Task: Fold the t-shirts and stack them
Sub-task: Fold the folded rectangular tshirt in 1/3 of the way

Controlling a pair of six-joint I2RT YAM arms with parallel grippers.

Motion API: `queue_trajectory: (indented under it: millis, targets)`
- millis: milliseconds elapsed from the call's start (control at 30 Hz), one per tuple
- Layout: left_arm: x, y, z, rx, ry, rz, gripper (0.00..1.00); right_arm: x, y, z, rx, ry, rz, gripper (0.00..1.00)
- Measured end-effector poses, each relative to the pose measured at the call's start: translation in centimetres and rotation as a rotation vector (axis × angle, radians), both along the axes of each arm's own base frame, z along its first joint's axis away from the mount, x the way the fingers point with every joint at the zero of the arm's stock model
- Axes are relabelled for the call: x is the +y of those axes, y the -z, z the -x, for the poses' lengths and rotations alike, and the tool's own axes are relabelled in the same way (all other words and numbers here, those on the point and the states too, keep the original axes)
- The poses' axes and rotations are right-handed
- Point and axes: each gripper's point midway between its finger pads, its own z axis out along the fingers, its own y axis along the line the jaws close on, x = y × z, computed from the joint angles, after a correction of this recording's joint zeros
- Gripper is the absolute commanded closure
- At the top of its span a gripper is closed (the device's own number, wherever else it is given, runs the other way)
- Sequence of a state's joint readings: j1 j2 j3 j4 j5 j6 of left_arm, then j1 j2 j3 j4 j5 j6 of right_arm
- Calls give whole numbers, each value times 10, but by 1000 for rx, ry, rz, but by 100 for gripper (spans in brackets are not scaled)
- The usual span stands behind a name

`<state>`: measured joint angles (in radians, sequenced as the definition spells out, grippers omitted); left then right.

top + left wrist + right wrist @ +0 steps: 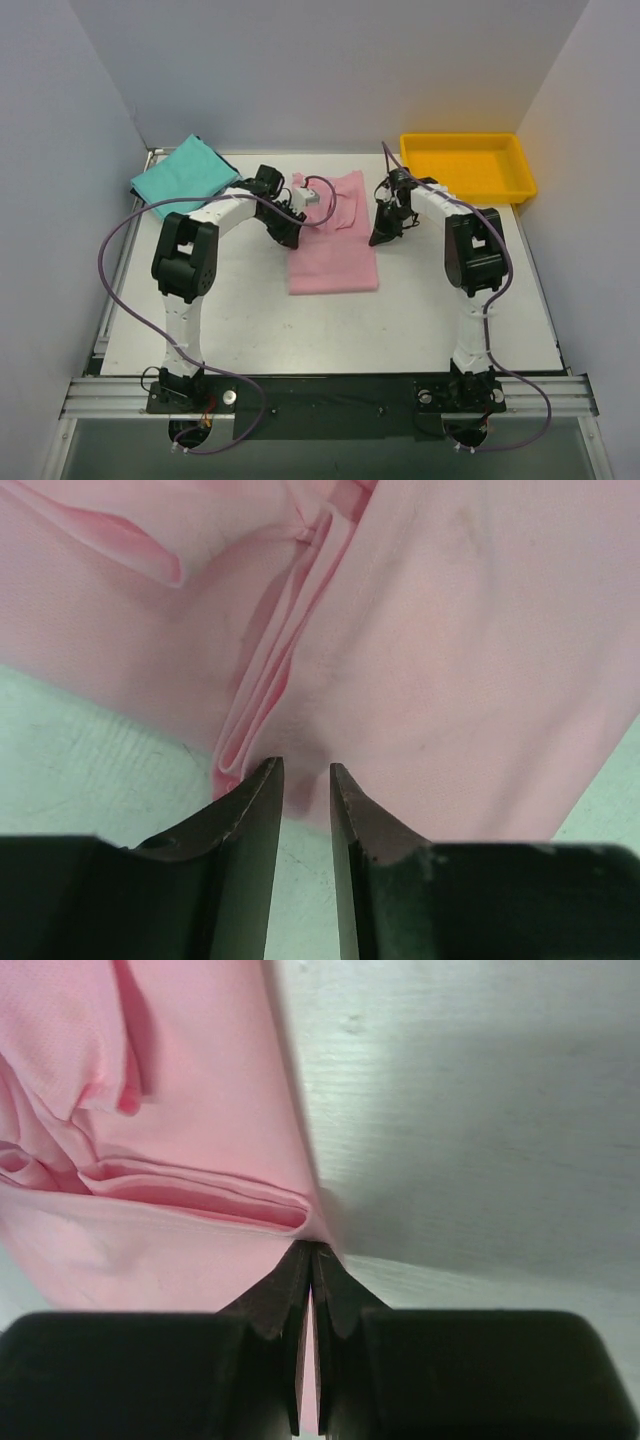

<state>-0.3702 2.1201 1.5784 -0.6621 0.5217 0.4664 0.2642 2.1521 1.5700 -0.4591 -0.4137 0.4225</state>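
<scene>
Top external view: a pink shirt lies partly folded on the white table between the two arms. The left gripper sits at the shirt's left edge and the right gripper at its right edge, level with each other. Well off behind the left gripper lies a folded teal shirt with the edge of a blue shirt showing under it. A yellow tray sits behind the right gripper.

Left wrist view: the left gripper has its fingers a narrow gap apart, with bare table showing through that gap. The pink shirt fills the view ahead, and a pleat of its layers ends right at the fingertips. It does not look clamped any more.

Right wrist view: the right gripper is pinched closed on the edge of the pink shirt, a thin pink strip showing between the fingers. Stacked layers lie just ahead and to its left.

The step looks like letting go of both side edges before the next fold. The left fingers should probably open further and back off the cloth. Both arms should then let go and move to the shirt's near corners, leaving the cloth lying so the pleats do not slide apart.
</scene>
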Motion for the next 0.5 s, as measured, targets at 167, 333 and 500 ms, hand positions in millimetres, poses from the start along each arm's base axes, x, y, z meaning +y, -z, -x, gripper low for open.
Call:
queue_trajectory:
  millis: [167, 333, 500]
  targets:
    - [-6, -26, -12, -67, 25, 16, 47, -18, -7, 15, -11, 25, 48, 61]
    - [-9, -69, 31, -183, 209, -6, 25, -24, -48, 69, -75, -11, 81, 43]
    - [-16, -68, 129, -247, 519, -65, 23, -20, -46, 112, -61, -26, 75, 42]
